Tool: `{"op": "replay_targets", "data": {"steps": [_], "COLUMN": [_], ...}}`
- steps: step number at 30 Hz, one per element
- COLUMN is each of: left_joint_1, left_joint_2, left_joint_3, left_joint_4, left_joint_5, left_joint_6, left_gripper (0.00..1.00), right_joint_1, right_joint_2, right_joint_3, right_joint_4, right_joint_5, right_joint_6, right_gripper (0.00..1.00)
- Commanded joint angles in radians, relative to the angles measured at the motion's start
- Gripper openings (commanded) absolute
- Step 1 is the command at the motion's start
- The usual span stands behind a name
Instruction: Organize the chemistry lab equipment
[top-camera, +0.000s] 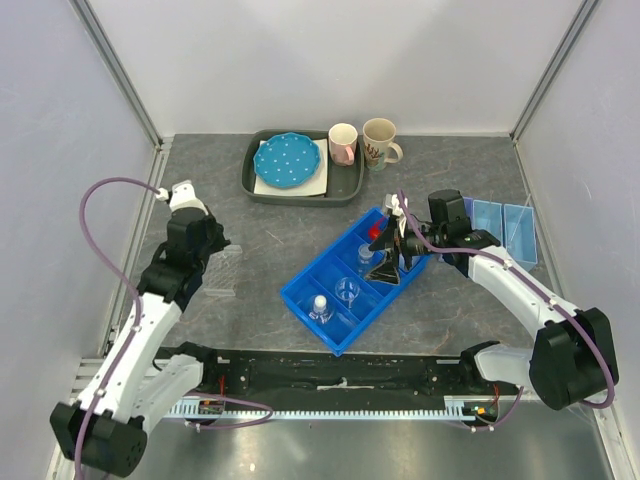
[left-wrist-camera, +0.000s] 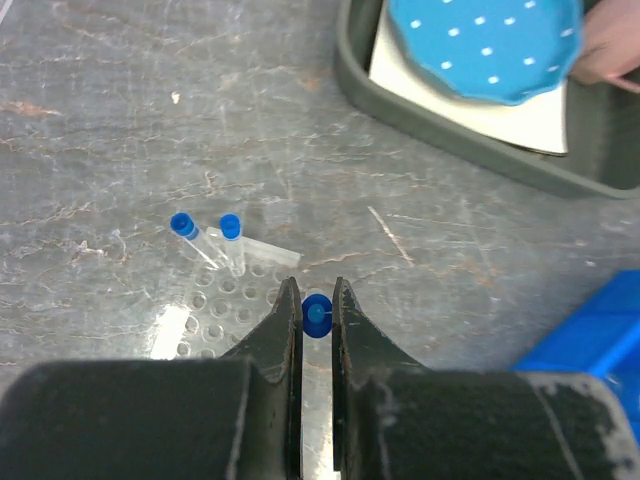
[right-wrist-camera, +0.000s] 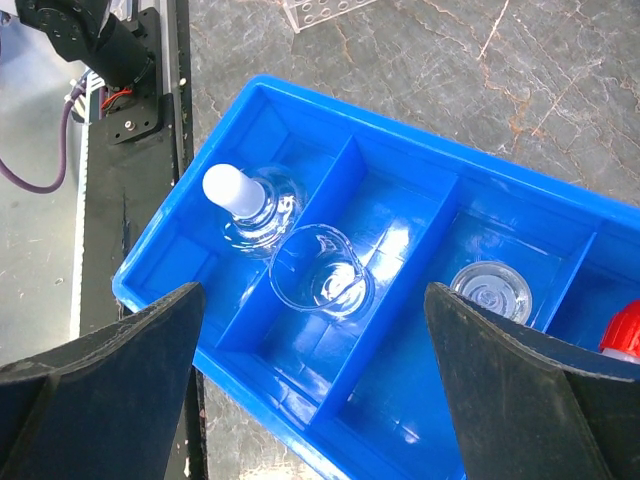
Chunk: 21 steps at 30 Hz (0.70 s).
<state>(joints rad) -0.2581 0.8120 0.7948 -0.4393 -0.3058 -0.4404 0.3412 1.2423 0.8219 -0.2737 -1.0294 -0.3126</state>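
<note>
My left gripper (left-wrist-camera: 315, 284) is shut on a small blue-capped vial (left-wrist-camera: 316, 315), held upright over a clear holed rack (left-wrist-camera: 215, 305). Two more blue-capped vials (left-wrist-camera: 183, 225) (left-wrist-camera: 230, 226) stand tilted in that rack. In the top view the rack (top-camera: 222, 270) sits left of the blue divided tray (top-camera: 300, 288). My right gripper (right-wrist-camera: 312, 300) hangs open above the tray (right-wrist-camera: 400, 215), holding nothing. Below it are a clear flask with a white stopper (right-wrist-camera: 240, 195), a small beaker (right-wrist-camera: 320, 272) and another clear glass (right-wrist-camera: 490, 290). The squeeze bottle's red nozzle (right-wrist-camera: 625, 330) shows at the tray's far end.
A dark tray (top-camera: 350, 185) at the back holds a blue white-dotted plate (top-camera: 290, 160) on white paper. One mug stands in the tray's right end, another beside it. Two pale blue clear boxes (top-camera: 505, 225) lie at the right wall. A black rail (top-camera: 330, 365) runs along the near edge.
</note>
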Motion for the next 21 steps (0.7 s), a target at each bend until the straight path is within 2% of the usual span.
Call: {"op": "replay_targets", "data": {"steps": [1, 12, 21], "left_joint_1": [0.017, 0.048, 0.056], "left_joint_2": [0.075, 0.243, 0.346], "left_joint_3": [-0.048, -0.111, -0.112], "left_joint_4": [0.134, 0.29, 0.309], "left_joint_5": [-0.095, -0.104, -0.118], "left_joint_6": [0.06, 0.071, 0.055], "left_gripper": [0.02, 0.03, 0.04], "right_joint_1": [-0.01, -0.01, -0.01], "right_joint_2": [-0.017, -0.015, -0.012], "right_joint_3": [0.04, 0.042, 0.042], "right_joint_4": [0.002, -0.001, -0.002], "right_joint_5": [-0.009, -0.015, -0.012], "right_joint_6": [-0.036, -0.037, -0.04], "right_gripper": [0.98, 0.98, 0.98]}}
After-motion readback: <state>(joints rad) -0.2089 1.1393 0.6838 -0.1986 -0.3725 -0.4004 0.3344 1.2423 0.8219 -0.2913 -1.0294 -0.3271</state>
